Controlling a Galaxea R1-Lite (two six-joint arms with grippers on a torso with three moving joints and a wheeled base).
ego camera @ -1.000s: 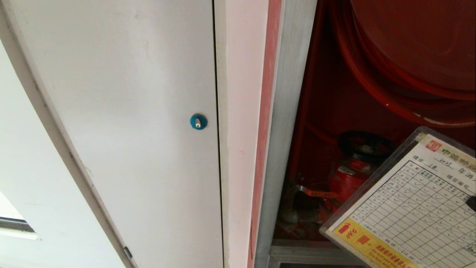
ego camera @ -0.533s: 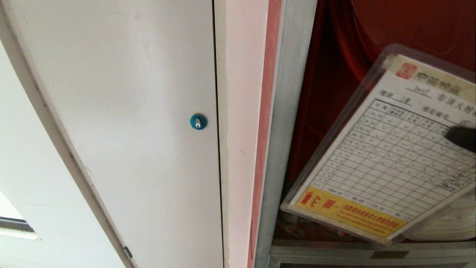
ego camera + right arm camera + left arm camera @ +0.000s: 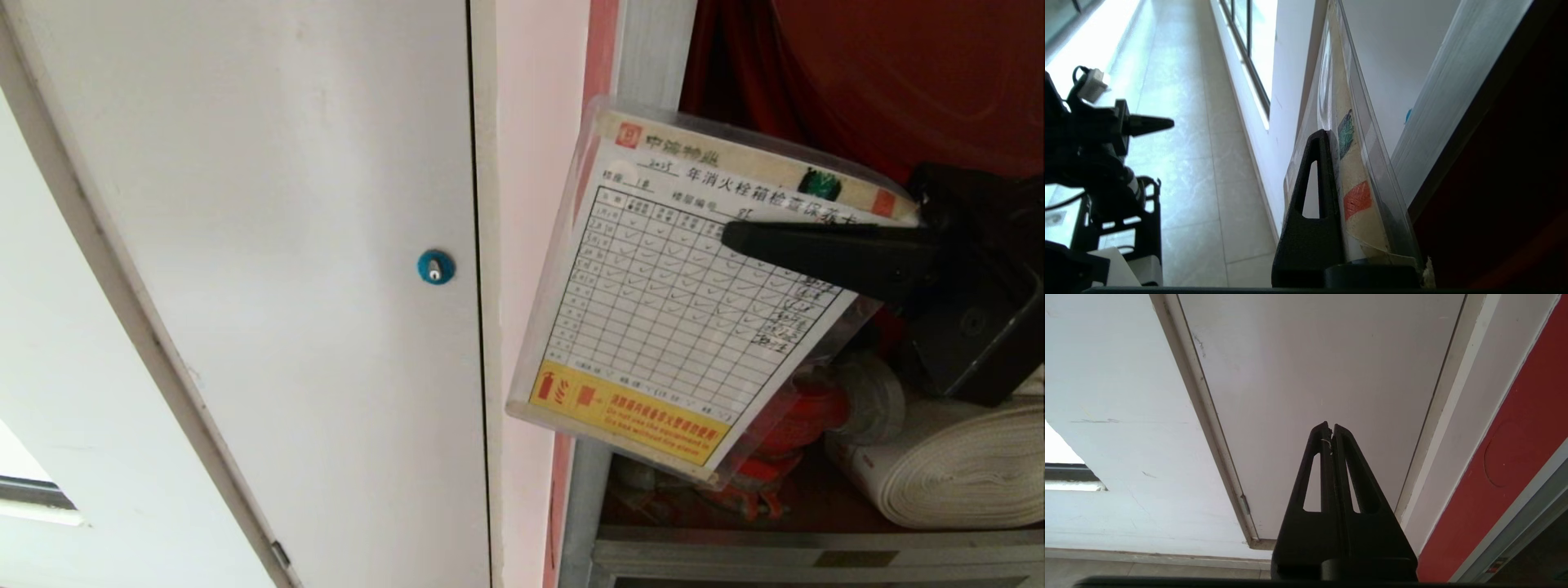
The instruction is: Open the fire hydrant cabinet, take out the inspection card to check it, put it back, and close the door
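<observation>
The fire hydrant cabinet (image 3: 865, 90) stands open on the right side of the head view, its red interior showing, with a white rolled hose (image 3: 955, 478) low at about 4 o'clock and a red valve (image 3: 804, 416) beside it. To the left is a plain white panel (image 3: 269, 245) with a blue round lock (image 3: 435, 266).

The inspection card (image 3: 678, 310), in its clear sleeve, is out of the cabinet and held in front of the silver frame (image 3: 653, 49), its printed face turned to the camera. Its long axis runs from 1 o'clock (the title end) down to 7 o'clock, where the yellow band (image 3: 629, 412) lies.

The right tool (image 3: 735, 237) is clenched on the card's upper end, reaching in from 3 o'clock. The cabinet interior lies behind the card, toward 3 o'clock, so I judge the return needs a swing back that way.

The left tool (image 3: 1331, 426) is clenched on nothing, parked before the white panel; the right arm is clearly the nearer one.
</observation>
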